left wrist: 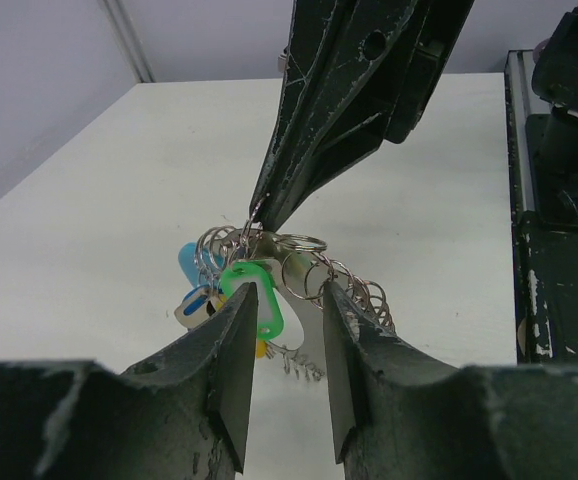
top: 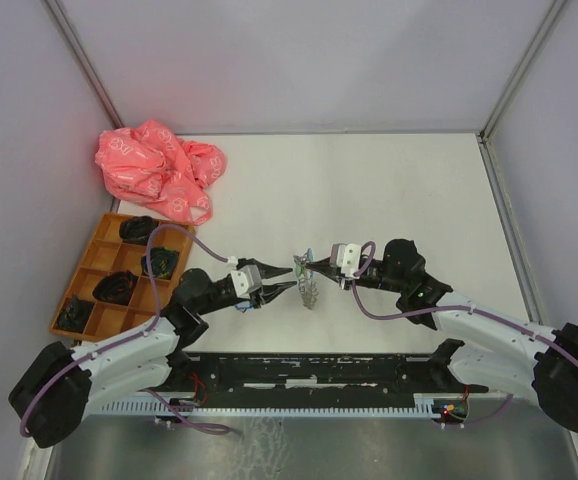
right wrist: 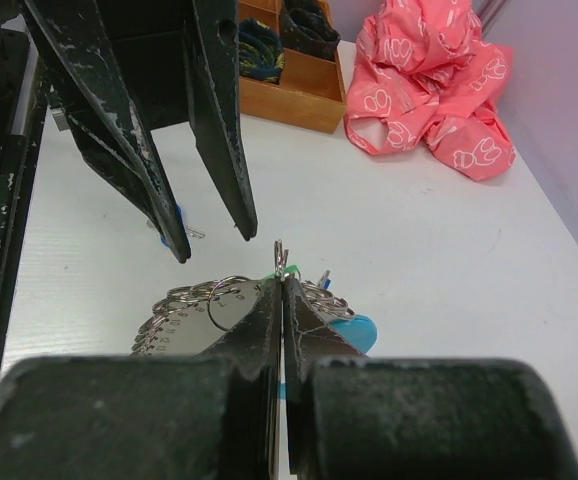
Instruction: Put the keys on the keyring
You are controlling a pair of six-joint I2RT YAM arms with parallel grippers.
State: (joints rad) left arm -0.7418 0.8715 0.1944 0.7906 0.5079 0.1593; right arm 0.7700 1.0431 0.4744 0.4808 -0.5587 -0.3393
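My right gripper [top: 316, 268] is shut on a thin silver ring at the top of a hanging bunch [top: 308, 284] and holds it above the white table. The bunch has a chain of linked silver rings [left wrist: 357, 292], a light-blue piece [left wrist: 188, 262], a green label tag [left wrist: 256, 298], a blue-and-white tag [left wrist: 195, 305] and a flat metal plate. In the right wrist view, the rings [right wrist: 184, 300] and blue piece [right wrist: 355, 330] lie either side of my shut fingertips [right wrist: 281, 282]. My left gripper [left wrist: 287, 292] is open and empty, its jaws just short of the bunch.
An orange wooden tray [top: 97, 262] with dark bundles in its compartments stands at the left, also in the right wrist view [right wrist: 299, 105]. A crumpled pink bag [top: 159, 170] lies behind it. A black base rail [top: 319, 372] runs along the near edge.
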